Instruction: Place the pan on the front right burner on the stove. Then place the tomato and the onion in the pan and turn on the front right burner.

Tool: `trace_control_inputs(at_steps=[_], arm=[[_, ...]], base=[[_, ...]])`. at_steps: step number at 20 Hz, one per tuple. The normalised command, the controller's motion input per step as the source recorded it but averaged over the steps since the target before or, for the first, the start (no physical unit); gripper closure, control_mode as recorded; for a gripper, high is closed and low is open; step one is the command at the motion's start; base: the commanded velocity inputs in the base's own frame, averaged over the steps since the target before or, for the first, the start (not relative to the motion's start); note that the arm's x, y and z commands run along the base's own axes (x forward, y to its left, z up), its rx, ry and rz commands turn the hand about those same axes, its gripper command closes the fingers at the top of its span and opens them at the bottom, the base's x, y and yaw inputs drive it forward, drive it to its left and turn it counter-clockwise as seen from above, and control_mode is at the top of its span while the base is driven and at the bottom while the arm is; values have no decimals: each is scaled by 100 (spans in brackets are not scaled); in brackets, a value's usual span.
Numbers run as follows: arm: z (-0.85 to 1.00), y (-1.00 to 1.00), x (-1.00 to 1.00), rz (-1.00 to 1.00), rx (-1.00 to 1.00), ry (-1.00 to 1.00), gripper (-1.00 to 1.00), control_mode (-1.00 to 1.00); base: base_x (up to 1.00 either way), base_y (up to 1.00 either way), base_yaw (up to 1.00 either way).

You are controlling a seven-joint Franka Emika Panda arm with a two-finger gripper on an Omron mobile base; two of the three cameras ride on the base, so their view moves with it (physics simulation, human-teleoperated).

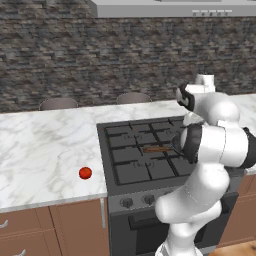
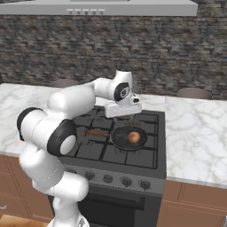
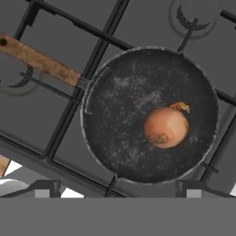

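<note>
Directly under our wide-open, empty gripper (image 2: 125, 116) the onion (image 2: 134, 137) is sitting in the pan (image 2: 128, 138); we are judging the tomato (image 1: 85, 173) next, lying well off on the counter (image 1: 45, 145) beyond the handle's side.

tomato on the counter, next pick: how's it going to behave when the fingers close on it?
The tomato is a small, round, glossy ball lying free on the flat marble counter, so it will probably roll if nudged off-centre. The shiny skin suggests that it may slip in a light pinch. It looks small enough to be light, and likely soft, so a centred, gentle squeeze seems safest.
</note>
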Motion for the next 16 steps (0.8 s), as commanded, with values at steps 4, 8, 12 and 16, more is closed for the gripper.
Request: trace_control_inputs(at_steps=[4,8,12,16], arm=[[39,73,-41,0,0,0,-100,-100],[36,77,-45,0,0,0,-100,-100],[28,74,-46,0,0,-2,-100,-100],[23,76,-46,0,0,-3,-100,-100]], base=[[0,0,0],[0,0,0],[0,0,0],[0,0,0]])
